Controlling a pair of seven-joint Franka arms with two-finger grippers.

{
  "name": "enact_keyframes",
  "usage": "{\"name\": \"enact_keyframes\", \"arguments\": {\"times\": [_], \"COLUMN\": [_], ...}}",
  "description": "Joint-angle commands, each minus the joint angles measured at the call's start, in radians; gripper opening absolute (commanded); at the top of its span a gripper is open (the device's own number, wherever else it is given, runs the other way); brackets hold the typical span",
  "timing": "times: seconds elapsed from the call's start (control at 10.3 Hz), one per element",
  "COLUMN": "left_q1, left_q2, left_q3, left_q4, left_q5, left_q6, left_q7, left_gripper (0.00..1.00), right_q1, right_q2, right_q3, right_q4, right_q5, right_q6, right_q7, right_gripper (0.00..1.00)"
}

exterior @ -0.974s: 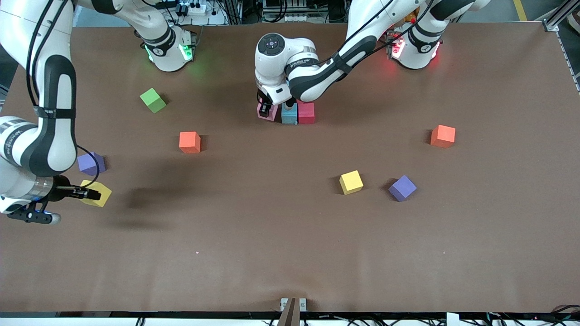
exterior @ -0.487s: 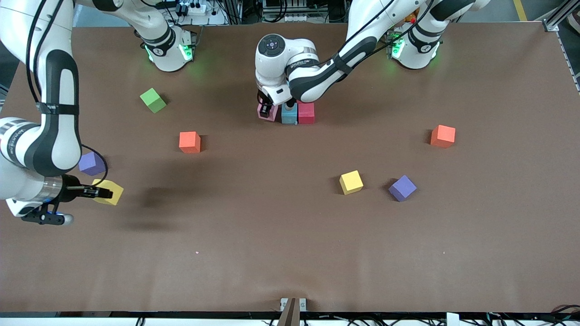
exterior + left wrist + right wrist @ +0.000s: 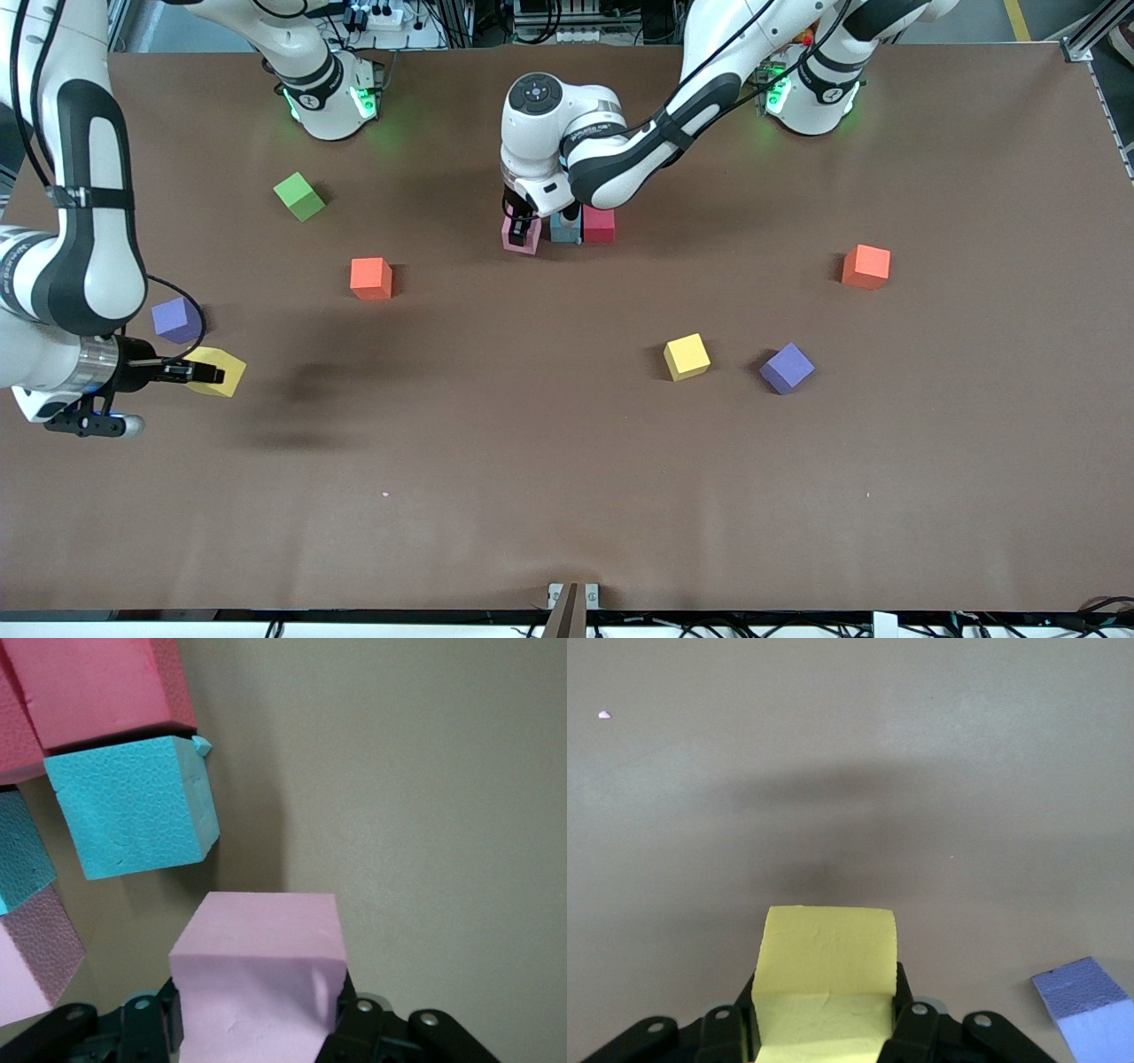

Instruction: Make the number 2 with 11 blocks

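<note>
My left gripper [image 3: 523, 232] is shut on a pink block [image 3: 521, 237], held low over the table beside a blue block [image 3: 565, 229] and a red block [image 3: 599, 224]. The left wrist view shows that pink block [image 3: 257, 974] between the black fingers [image 3: 347, 1017], with the blue block [image 3: 133, 806], the red block [image 3: 97, 682] and edges of further blocks close by. My right gripper [image 3: 202, 372] is shut on a yellow block [image 3: 221, 372] high over the right arm's end of the table. That yellow block [image 3: 828, 979] fills the jaws in the right wrist view.
A purple block [image 3: 175, 319] lies close to the right gripper and shows in its wrist view [image 3: 1090, 1010]. Loose on the table are two orange-red blocks [image 3: 370, 277] [image 3: 866, 266], a yellow block [image 3: 687, 356], a purple block [image 3: 786, 368] and a green cube [image 3: 299, 196].
The right gripper has carried the yellow block a little toward the table's middle. The left gripper has shifted the pink block slightly out of line with the blue and red blocks.
</note>
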Motion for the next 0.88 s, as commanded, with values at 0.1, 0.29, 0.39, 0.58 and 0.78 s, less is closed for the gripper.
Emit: {"name": "enact_keyframes", "arguments": {"times": [0.1, 0.29, 0.39, 0.58, 0.78], "left_q1": [-0.017, -0.017, -0.017, -0.017, -0.017], "left_q2": [-0.028, -0.028, -0.028, -0.03, -0.028], "left_q3": [0.013, 0.013, 0.013, 0.012, 0.013], "left_q4": [-0.012, -0.012, -0.012, -0.014, -0.015], "left_q5": [0.045, 0.045, 0.045, 0.044, 0.044], "left_q6": [0.006, 0.006, 0.006, 0.006, 0.006], "left_q7": [-0.113, -0.115, -0.115, -0.116, -0.124], "left_gripper": [0.06, 0.06, 0.06, 0.06, 0.06], "right_q1": [-0.115, -0.139, -0.133, -0.131, -0.12], "right_q2": [-0.042, -0.046, -0.046, -0.047, -0.042], "right_q3": [0.182, 0.23, 0.23, 0.23, 0.229], "right_q4": [-0.009, -0.009, -0.007, -0.004, -0.007], "right_q5": [-0.111, -0.139, -0.139, -0.14, -0.15], "right_q6": [-0.011, -0.014, -0.023, -0.047, -0.043], "right_q7": [0.091, 0.12, 0.122, 0.122, 0.122], "right_gripper": [0.32, 0.32, 0.32, 0.33, 0.34]}}
